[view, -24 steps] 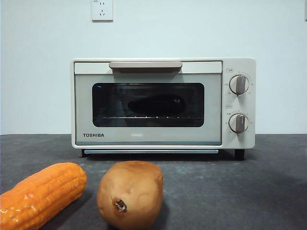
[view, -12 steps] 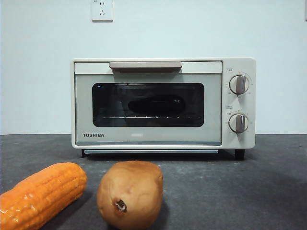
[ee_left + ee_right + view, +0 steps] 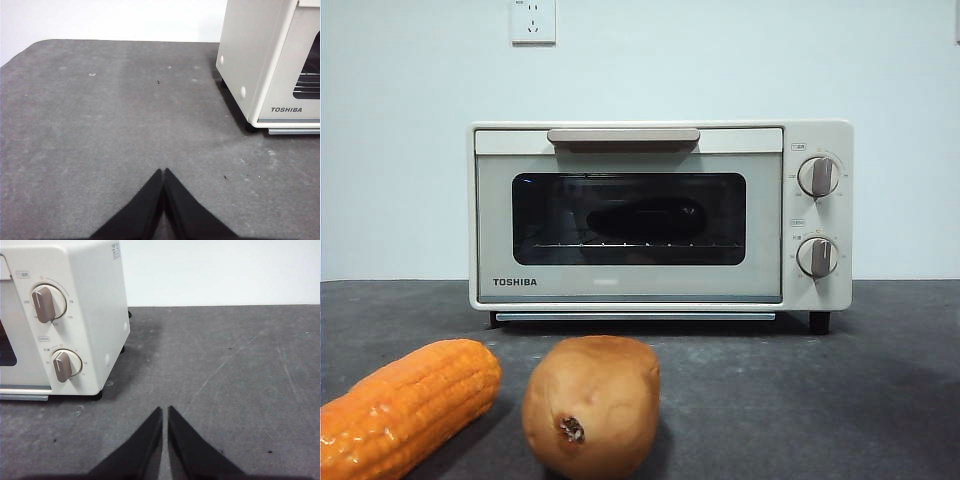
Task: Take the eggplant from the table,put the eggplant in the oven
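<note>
Since the eggplant (image 3: 645,220) lies inside the closed Toshiba oven (image 3: 660,215), we judge the task done; our left gripper (image 3: 164,172) and right gripper (image 3: 165,410) idle with jaws closed, empty.

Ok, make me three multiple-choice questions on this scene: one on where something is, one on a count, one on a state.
1. Where is the eggplant?
A. On the table beside the potato
B. Inside the oven, on the rack behind the glass
C. In a gripper

2. How many round knobs does the oven have on its front?
A. One
B. Two
C. Four

3. What state is the oven door in?
A. Shut
B. Fully open
C. Taken off

Answers:
1. B: a dark elongated shape lies behind the glass, while only the corn cob and the potato lie on the table in front.
2. B: one knob sits above the other at the oven's right side.
3. A: the door stands flush with the front, handle at the top.
</note>
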